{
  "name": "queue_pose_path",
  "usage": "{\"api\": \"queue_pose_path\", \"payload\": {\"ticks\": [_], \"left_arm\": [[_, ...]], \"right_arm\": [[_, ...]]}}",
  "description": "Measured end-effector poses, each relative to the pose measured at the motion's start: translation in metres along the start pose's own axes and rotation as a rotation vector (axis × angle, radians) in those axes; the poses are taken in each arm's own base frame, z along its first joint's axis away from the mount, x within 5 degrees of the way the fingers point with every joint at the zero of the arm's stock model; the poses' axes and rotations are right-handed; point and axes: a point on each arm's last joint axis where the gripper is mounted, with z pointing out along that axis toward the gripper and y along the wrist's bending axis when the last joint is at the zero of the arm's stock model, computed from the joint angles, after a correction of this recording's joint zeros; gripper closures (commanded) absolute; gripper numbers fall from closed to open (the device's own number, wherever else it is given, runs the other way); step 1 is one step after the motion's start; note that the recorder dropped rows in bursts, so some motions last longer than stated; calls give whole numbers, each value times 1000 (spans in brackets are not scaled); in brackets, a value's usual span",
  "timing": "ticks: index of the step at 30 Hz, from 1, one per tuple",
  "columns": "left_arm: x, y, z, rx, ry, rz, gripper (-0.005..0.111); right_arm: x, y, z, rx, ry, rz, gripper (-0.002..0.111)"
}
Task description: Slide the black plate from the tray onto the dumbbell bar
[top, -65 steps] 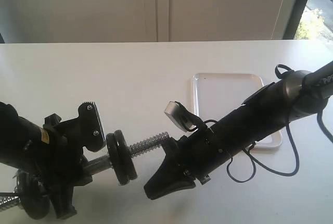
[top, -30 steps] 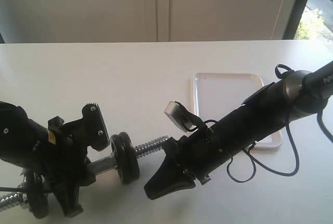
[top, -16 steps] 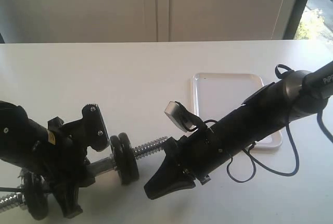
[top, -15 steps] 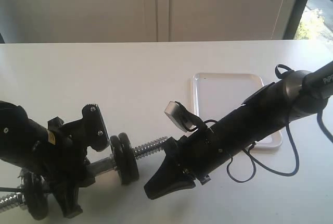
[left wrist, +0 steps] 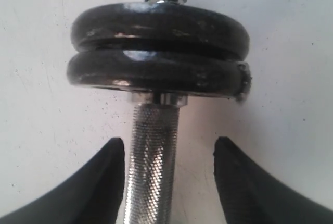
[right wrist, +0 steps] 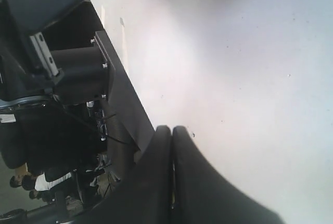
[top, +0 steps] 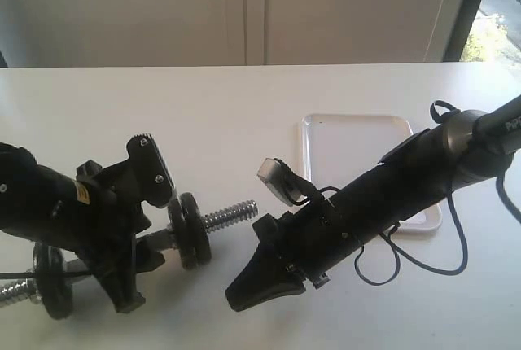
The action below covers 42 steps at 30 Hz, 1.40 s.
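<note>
Black plate sits threaded on the dumbbell bar in the lower left of the exterior view, pressed flat against a second black disc. The bar's coarse screw end juts out toward the centre of the frame. The left wrist view shows the plate stacked edge-on against the other disc, with the bar's knurled shaft running down between the two black fingers of the left gripper. The fingertips straddle the shaft and a gap shows on one side. Whether the claw clamps the bar deeper in cannot be told. A third disc rides the bar's far end at the left edge of the exterior frame.

The right gripper reaches in from the right and points down at the white table at lower centre. Its claw is clenched on nothing, the fingers pressed together in the right wrist view. The tray lies right of centre, its near edge hidden behind the right arm.
</note>
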Motion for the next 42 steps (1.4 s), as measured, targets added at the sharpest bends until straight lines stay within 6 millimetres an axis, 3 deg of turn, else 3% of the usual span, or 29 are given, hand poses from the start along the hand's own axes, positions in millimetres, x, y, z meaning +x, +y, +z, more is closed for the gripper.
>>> {"api": "queue_pose_path", "payload": {"ticks": [13,18,42], "left_arm": [[5,6,31,-1,47,-13,46],[12,1,34,49,103,-23,33],[12,0,35,41,99,-83,37]], "right_arm": [[0,0,0,-1,-2,2,108],[0,0,0,-1,-2,2,108],[0,0,0,-3,-5,4,108]]}}
